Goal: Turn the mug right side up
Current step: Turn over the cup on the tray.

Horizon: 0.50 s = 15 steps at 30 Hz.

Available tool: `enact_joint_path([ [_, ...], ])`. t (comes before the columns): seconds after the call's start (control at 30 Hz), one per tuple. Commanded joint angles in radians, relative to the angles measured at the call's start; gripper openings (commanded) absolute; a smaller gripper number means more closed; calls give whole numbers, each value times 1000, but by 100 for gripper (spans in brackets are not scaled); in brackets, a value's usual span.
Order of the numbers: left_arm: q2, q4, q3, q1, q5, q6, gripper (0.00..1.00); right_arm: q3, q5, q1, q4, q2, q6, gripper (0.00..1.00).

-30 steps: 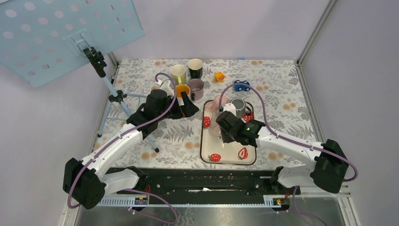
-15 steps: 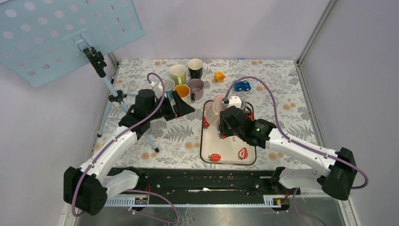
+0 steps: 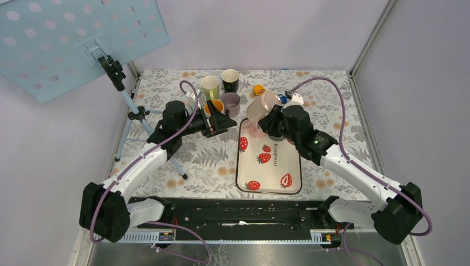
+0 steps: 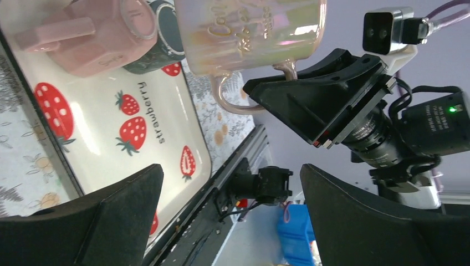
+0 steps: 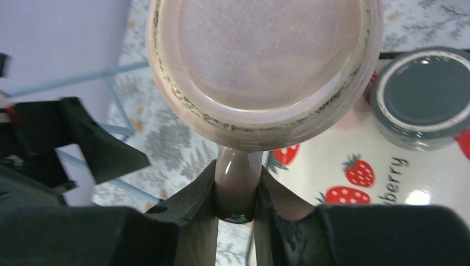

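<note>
The mug [image 3: 259,107] is iridescent pink and hangs in the air over the far left corner of the strawberry tray [image 3: 269,173]. My right gripper [image 5: 237,188] is shut on its handle. The mug's unglazed base [image 5: 266,61] faces the right wrist camera. In the left wrist view its lettered side [image 4: 249,27] and its handle [image 4: 235,97] show, with the right gripper's fingers [image 4: 316,102] on the handle. My left gripper [image 3: 224,118] stands wide open just left of the mug, with nothing between its fingers [image 4: 119,213].
A pink mug [image 4: 94,33] stands upside down on the tray beside an upside-down grey mug [image 5: 424,97]. Several upright mugs [image 3: 221,91] stand at the back behind the left gripper. An orange toy [image 3: 258,88] sits further back. A tripod [image 3: 133,113] stands at the left.
My right arm has lifted the mug off the tray and carried it up and toward the back. The left gripper has shifted a little and stayed open.
</note>
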Motion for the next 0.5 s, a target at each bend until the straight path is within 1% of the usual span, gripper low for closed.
enact_joint_path([
  [0.0,39,211,-7,3,63,-116,98,-9,-109,-52,338,-72,103,0],
  [0.07,70,250,-9,1,73,-149,98,-13,-125,-65,367,-68,122,0],
  [0.2,126,401,-39,-10,98,-277,96,-10,-145,-70,414,-52,146,0],
  [0.33,150,463,-44,-48,76,-307,93,-19,-152,-72,469,-55,171,0],
  [0.47,199,709,-117,-72,78,-503,87,-62,-165,-72,565,-68,217,0],
])
